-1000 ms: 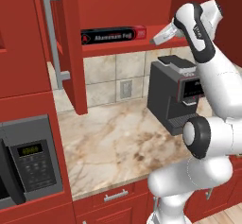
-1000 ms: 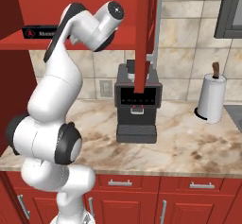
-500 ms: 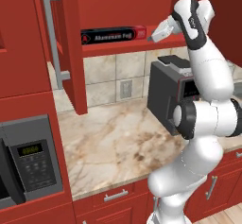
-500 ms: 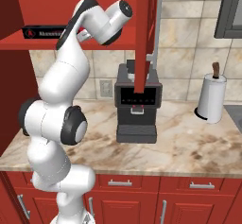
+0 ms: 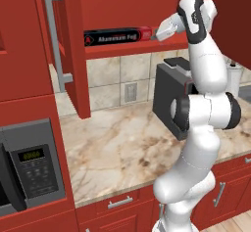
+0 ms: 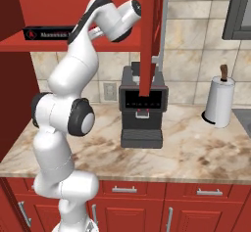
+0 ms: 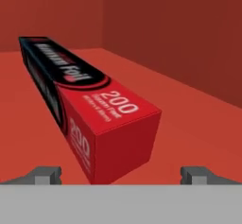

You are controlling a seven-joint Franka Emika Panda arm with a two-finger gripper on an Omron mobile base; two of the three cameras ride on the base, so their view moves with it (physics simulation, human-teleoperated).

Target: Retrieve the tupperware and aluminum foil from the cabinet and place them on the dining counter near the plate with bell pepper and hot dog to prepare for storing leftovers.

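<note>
- The cabinet [image 5: 132, 6] filled the top of the left base view, its red door [image 5: 71, 50] swung open toward the camera at upper left, with a long silver bar handle [image 5: 53, 35] running down its edge.
- The marble worktop [image 5: 127, 148] spread across the middle of the left base view, with a tiled backsplash [image 5: 110, 74] behind it and red drawers [image 6: 147, 197] below.
- The white arm [image 5: 206, 113] rose from the lower right of the left base view and bent up toward the shelf at upper right; in the right base view it climbed from the lower left.
- A microwave [image 5: 29, 170] sat at the lower left of the left base view.
- A black coffee machine [image 6: 142, 108] stood on the worktop at the center of the right base view, partly behind the edge of the second open door [image 6: 151, 30].
- A paper towel roll [image 6: 218, 101] stood upright at the right of the right base view, well apart from the coffee machine.
- The aluminum foil [image 5: 117, 36] lay flat on the red shelf [image 5: 137, 47], top center in the left base view; in the hand view its red end pointed at the camera at lower center.
- The gripper [image 5: 158, 34] sat just beside the box's right end, its fingers [image 7: 47, 175] spread wide at the bottom corners of the hand view, either side of the red end, not touching it.
</note>
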